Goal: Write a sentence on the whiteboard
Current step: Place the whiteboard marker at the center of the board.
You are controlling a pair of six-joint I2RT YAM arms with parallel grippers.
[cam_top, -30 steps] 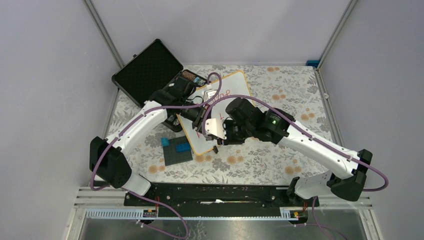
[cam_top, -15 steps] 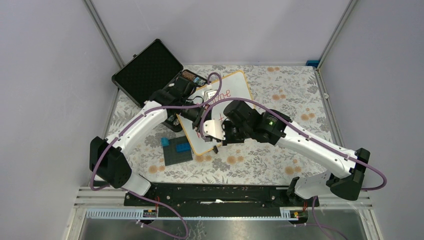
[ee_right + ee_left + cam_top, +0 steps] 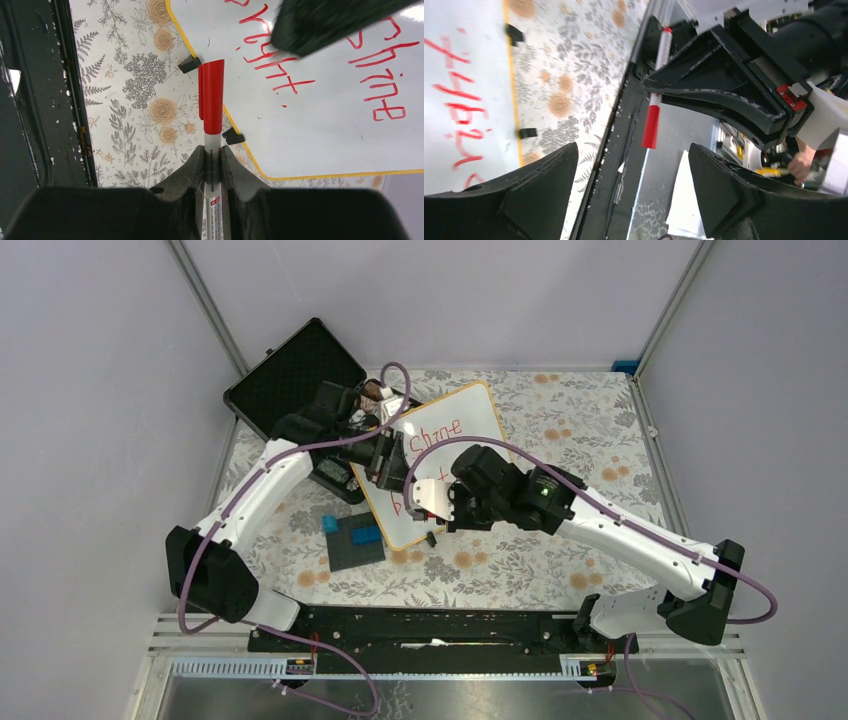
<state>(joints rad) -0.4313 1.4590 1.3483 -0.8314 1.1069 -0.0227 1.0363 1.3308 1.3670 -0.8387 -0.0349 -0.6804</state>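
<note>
The whiteboard (image 3: 475,405) lay flat and skewed on the floral worktop (image 3: 590,440), between the 2 arms' reach. The sentence (image 3: 272,61) was on it in red, in 2 lines: "shine" and "bright" could be read, and the arms hid whatever came before "shine" in the top view.

The right gripper (image 3: 212,152) was clenched on the white barrel of the marker (image 3: 211,97). The red cap was on, pointing left over the board's near edge, between its 2 black feet (image 3: 233,136). The marker hung above the board, and no tip was exposed. The left gripper (image 3: 633,150) stood wide apart with nothing between its fingers, facing the marker from beyond the cap end. In the top view it hovered over the left part of the board.

By these signs the writing itself looked finished: the words were there and the pen was capped. What seemed left was small, probably setting the marker down, perhaps in the open black case (image 3: 300,370) at the far left, and drawing both arms off the board. Whether more words were meant could not be told. The grey plate with blue blocks (image 3: 357,540) lay just left of the board and played no part.
</note>
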